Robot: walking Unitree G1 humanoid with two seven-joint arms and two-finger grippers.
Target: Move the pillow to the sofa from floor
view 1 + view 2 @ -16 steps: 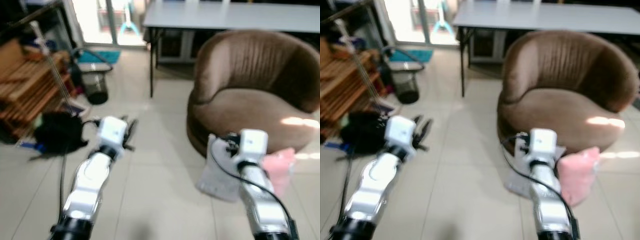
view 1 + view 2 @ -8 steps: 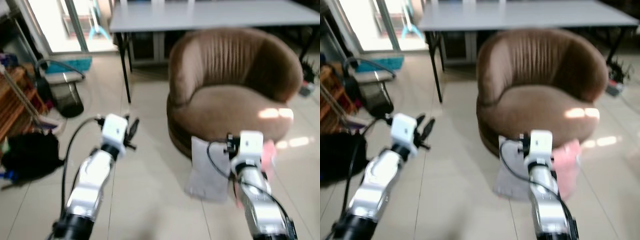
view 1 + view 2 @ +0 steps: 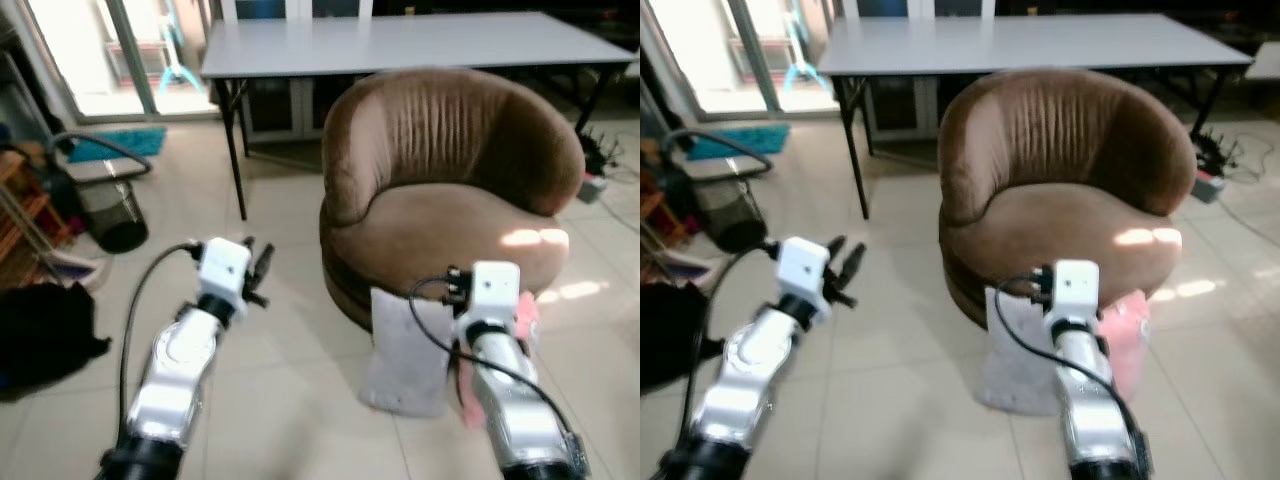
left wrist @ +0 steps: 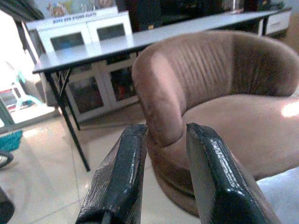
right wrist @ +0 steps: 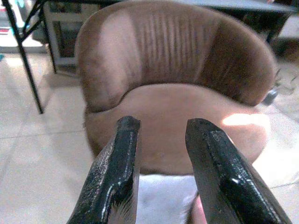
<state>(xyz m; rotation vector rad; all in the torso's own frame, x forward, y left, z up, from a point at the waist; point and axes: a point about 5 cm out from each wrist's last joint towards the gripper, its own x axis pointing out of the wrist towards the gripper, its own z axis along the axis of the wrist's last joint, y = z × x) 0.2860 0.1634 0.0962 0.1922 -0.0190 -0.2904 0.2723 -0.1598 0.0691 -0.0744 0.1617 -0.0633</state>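
Both pincers open, holding nothing: left pincer (image 4: 161, 175), right pincer (image 5: 161, 170) above white pillow (image 3: 405, 350). White pillow stands on floor (image 3: 290, 390), leaning against brown sofa (image 3: 450, 190); pink pillow (image 3: 1125, 335) beside it. Grey worktop (image 3: 400, 40) behind.

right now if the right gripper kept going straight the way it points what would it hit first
Probably the brown sofa: the right gripper aims at its seat front. The white pillow lies just under that line, so depth is uncertain.
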